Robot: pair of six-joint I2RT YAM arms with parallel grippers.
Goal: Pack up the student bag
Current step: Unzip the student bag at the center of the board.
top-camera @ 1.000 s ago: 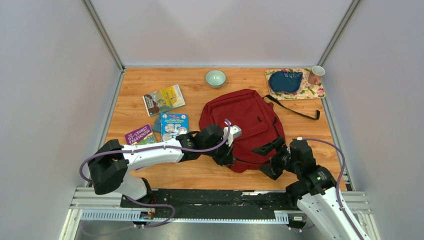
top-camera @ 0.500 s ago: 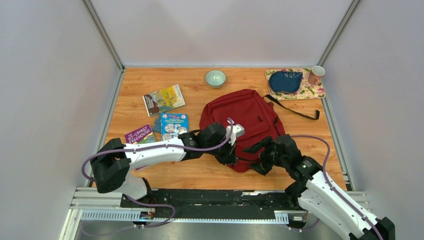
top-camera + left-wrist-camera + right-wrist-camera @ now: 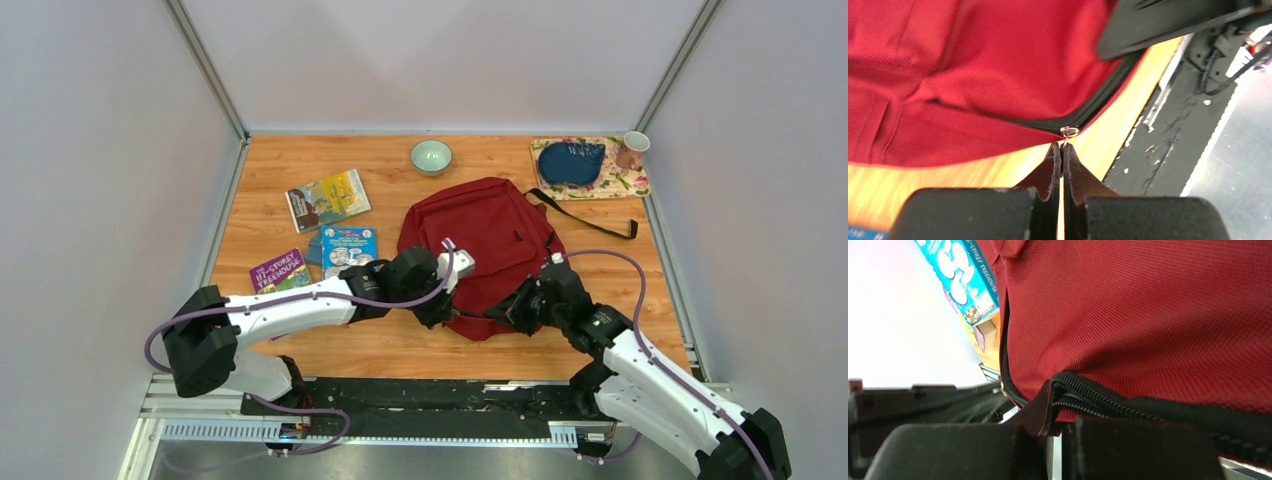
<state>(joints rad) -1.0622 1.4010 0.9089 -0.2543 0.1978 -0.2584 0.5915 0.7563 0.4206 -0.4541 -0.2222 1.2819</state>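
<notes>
Since a second ago the right arm has swung in from beside the near right corner of the bag to its near edge, and its jaws, then wide apart, have closed. The left arm has drawn back slightly toward the left.

On the left of the desk (image 3: 268,170) lie three books: a purple one (image 3: 279,270) nearest the front, a yellow and green one (image 3: 328,199) farther back, and a blue one (image 3: 349,247) just beside the bag. A pale green bowl (image 3: 431,156) stands near the far edge, behind the bag.

The left pincer (image 3: 1062,146) reaches across to the bag's near left corner. Its jaws are pressed together on the small metal zipper pull (image 3: 1069,132), which sits at the end of the black zipper line just above the wood.

The student bag (image 3: 490,235) lies flat in the middle of the desk, dark red, with a black strap (image 3: 590,222) trailing off to the right from its far end.

The right pincer (image 3: 500,314) meets the bag's near edge just to the right of the left one. Its wrist view shows the jaws clamped on the black zipper trim (image 3: 1108,402), with red fabric bulging above it.

At the far right corner a floral mat (image 3: 612,182) carries a dark blue pouch (image 3: 571,161), and a pink cup (image 3: 632,149) stands at its right end.
</notes>
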